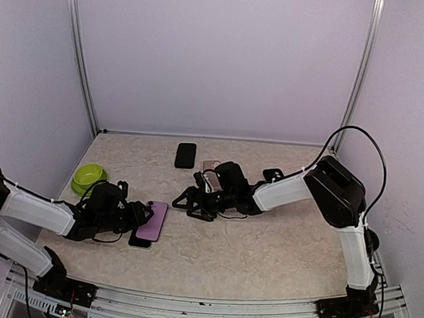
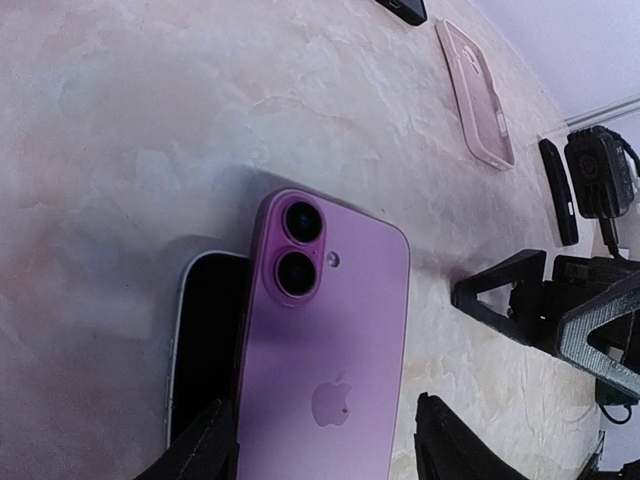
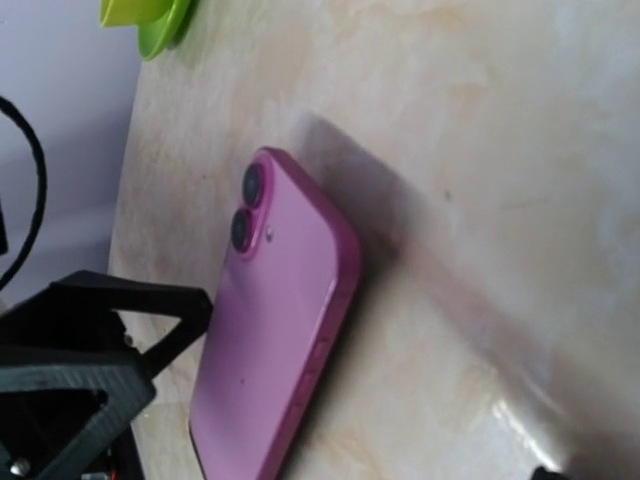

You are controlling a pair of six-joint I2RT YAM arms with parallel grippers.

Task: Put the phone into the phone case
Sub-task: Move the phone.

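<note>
The left gripper (image 2: 322, 405) straddles the phone (image 2: 330, 330) — grip cannot be told — and the right gripper (image 1: 193, 205) hangs released. The phone should sit square over the case (image 2: 205, 335) before pressing.

Left arm (image 1: 37, 212) and right arm (image 1: 286, 192) are wearing white shells over black joints; a black cable (image 1: 360, 128) is looping above the right elbow; left gripper (image 1: 146, 214) and right gripper (image 1: 192, 206) are showing black triangular fingers.

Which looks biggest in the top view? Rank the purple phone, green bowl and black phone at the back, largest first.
1. purple phone and green bowl: too alike to rank.
2. black phone: looks smallest, but it lies farthest from the camera, so true size is unsure.
</note>
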